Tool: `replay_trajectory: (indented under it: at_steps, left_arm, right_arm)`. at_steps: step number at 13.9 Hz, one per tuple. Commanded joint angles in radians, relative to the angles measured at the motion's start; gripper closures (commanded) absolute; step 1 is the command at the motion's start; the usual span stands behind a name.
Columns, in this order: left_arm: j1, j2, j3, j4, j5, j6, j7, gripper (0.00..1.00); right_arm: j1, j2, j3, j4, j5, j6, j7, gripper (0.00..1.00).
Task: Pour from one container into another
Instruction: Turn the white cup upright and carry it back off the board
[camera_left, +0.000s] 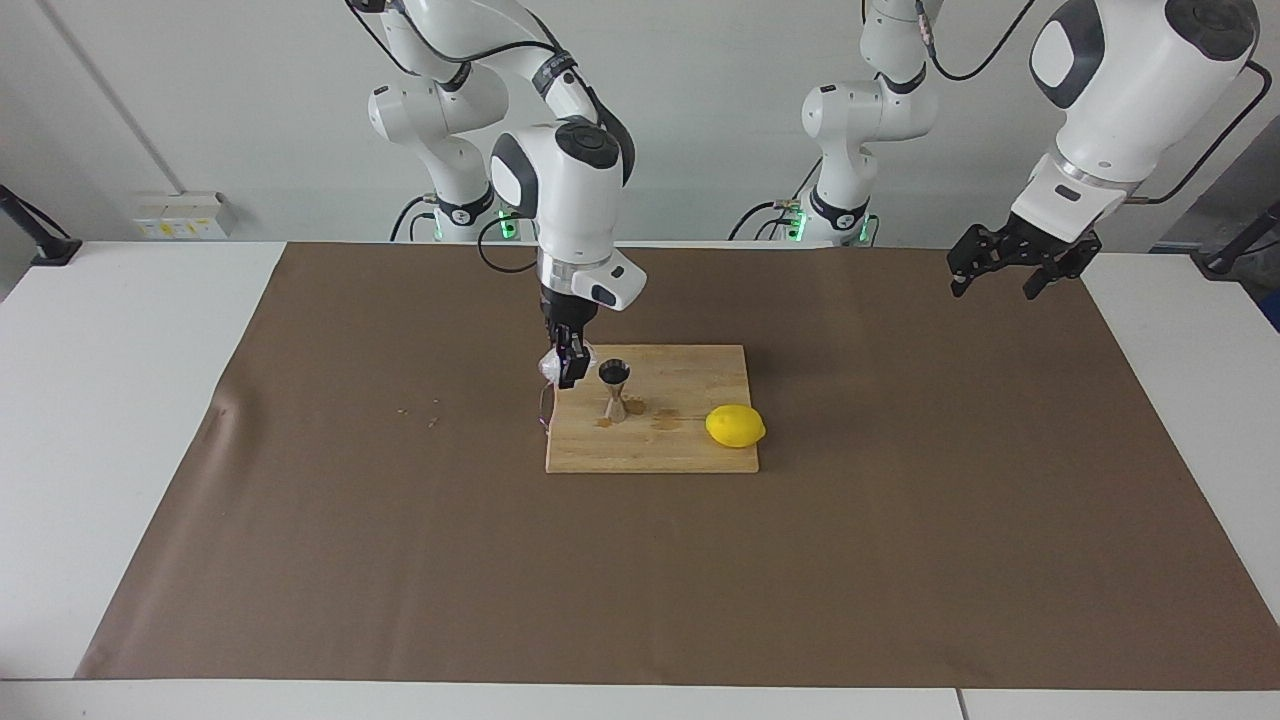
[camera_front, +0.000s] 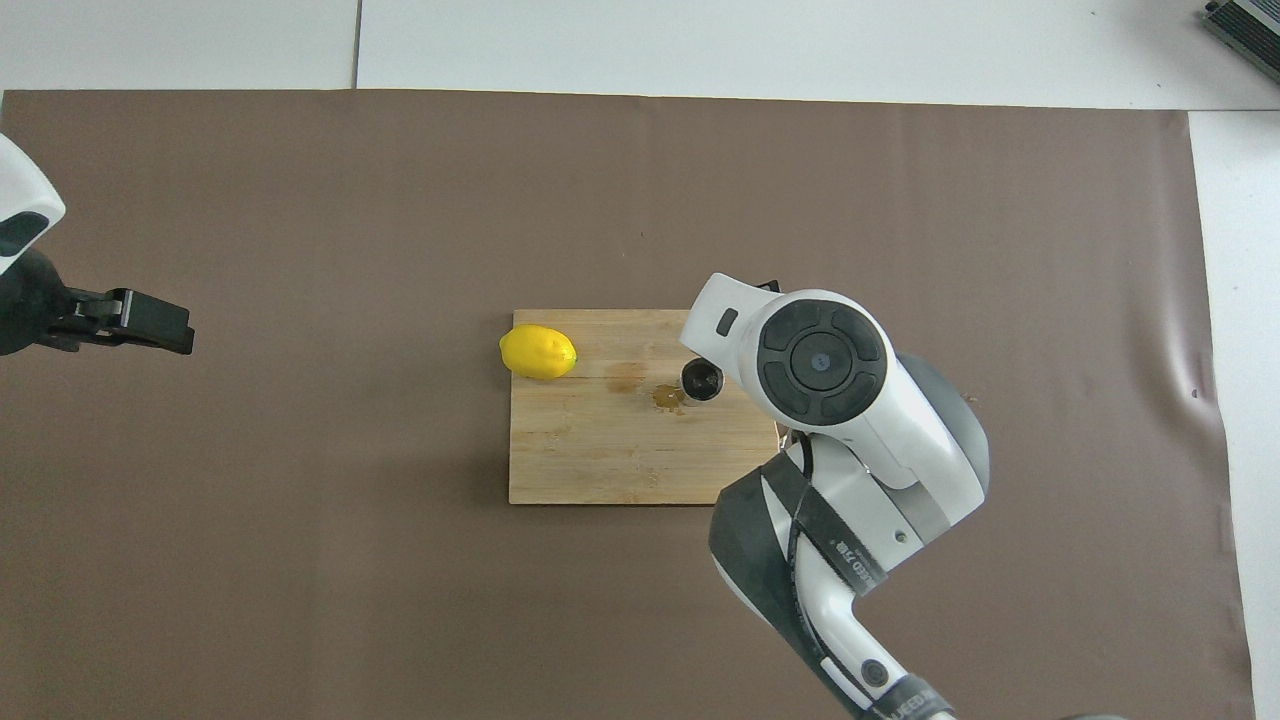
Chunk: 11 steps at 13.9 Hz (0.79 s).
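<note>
The right gripper (camera_left: 566, 368) has its fingers pinched on the glass cup (camera_left: 551, 367), which hangs low over the cutting board's (camera_left: 690, 455) edge toward the right arm's end, just beside the jigger (camera_left: 614, 390). The jigger stands upright on the board with dark liquid in its top cone, so pouring looks done; the next move calls for setting the cup down upright beside the jigger without knocking it. Damp spots and a lemon (camera_left: 735, 426) also sit on the board. The left gripper (camera_left: 1008, 268), fingers spread, waits well apart. No readable writing shows.
</note>
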<state>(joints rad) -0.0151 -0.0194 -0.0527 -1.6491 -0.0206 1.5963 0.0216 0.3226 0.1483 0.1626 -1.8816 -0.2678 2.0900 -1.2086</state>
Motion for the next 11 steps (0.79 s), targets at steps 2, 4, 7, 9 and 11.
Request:
replay_trajectory:
  at_steps: [2, 4, 7, 9, 11]
  left_arm:
    - [0.007, -0.016, -0.003, -0.009, -0.006, -0.013, 0.001, 0.00]
    - [0.007, -0.017, -0.003, -0.009, -0.006, -0.013, 0.001, 0.00]
    - [0.007, -0.017, -0.003, -0.009, -0.006, -0.012, 0.001, 0.00]
    - [0.007, -0.016, -0.003, -0.009, -0.006, -0.012, 0.001, 0.00]
    - [0.007, -0.017, -0.003, -0.011, -0.006, -0.012, 0.001, 0.00]
  right_arm:
    - [-0.079, -0.009, 0.014, -0.007, 0.080, 0.005, 0.006, 0.92]
    - [-0.118, -0.009, 0.012, -0.031, 0.143, 0.036, -0.017, 0.92]
    - [-0.168, -0.007, 0.012, -0.068, 0.215, 0.085, -0.042, 0.92]
    - [-0.203, 0.002, 0.012, -0.096, 0.270, 0.117, -0.095, 0.92]
    - [-0.249, 0.011, 0.012, -0.117, 0.372, 0.130, -0.182, 0.92]
